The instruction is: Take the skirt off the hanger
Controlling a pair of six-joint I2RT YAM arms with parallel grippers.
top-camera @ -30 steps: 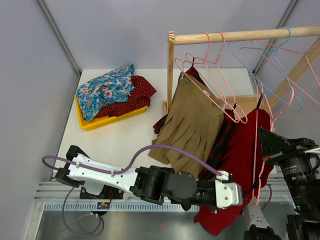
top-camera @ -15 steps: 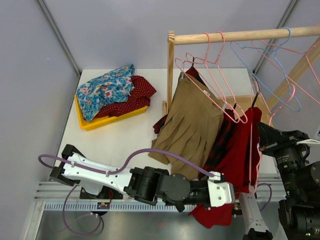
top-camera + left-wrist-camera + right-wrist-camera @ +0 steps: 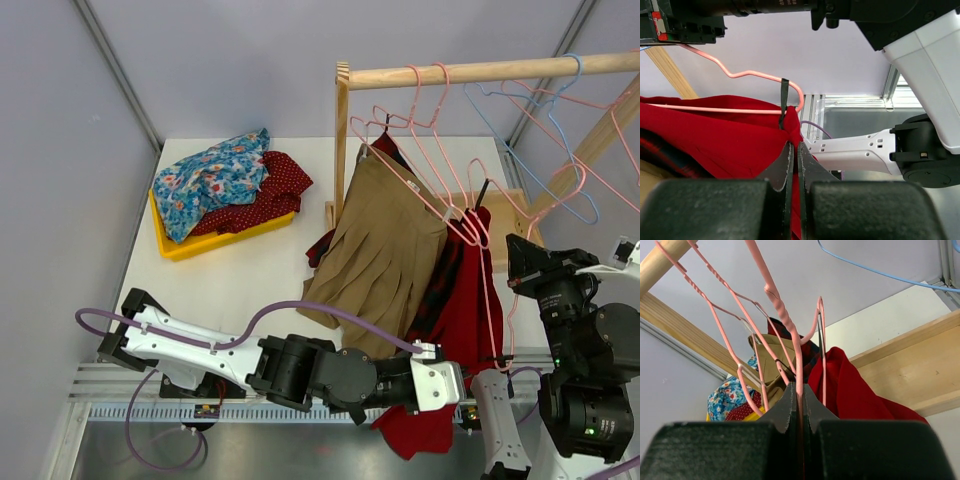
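**Operator:** What has moved in the last second?

**Spotter:** Starting at the left, the yellow tray (image 3: 215, 242) of clothes on the worktop (image 3: 250, 290) sits as it did. Your left arm (image 3: 190, 345) has drawn back toward its base. Its jaws are pressed shut on the waist corner of the red skirt (image 3: 462, 320), so the cloth now trails toward the near edge.

**Operator:** And the skirt itself?

**Spotter:** It hangs just right of the tan skirt (image 3: 385, 245), still on the pink hanger (image 3: 755, 75). In your left wrist view the black loop (image 3: 784, 100) sits near the hanger's rounded end. The hanger has swung left and tipped, nearer the tan skirt than it was. I cannot tell whether its hook is still on the wooden rail (image 3: 480, 72).

**Operator:** The right side?

**Spotter:** Your right arm (image 3: 570, 330) has come down and in. Its jaws are closed tight on the hanger's wire, with nothing else between them.

**Operator:** Where does that leave me?

**Spotter:** I judge you're mid-pull — hanger braced and waist corner under tension, but the loop not yet off. Pull along the bar, or the loop may snag on the rounded end.
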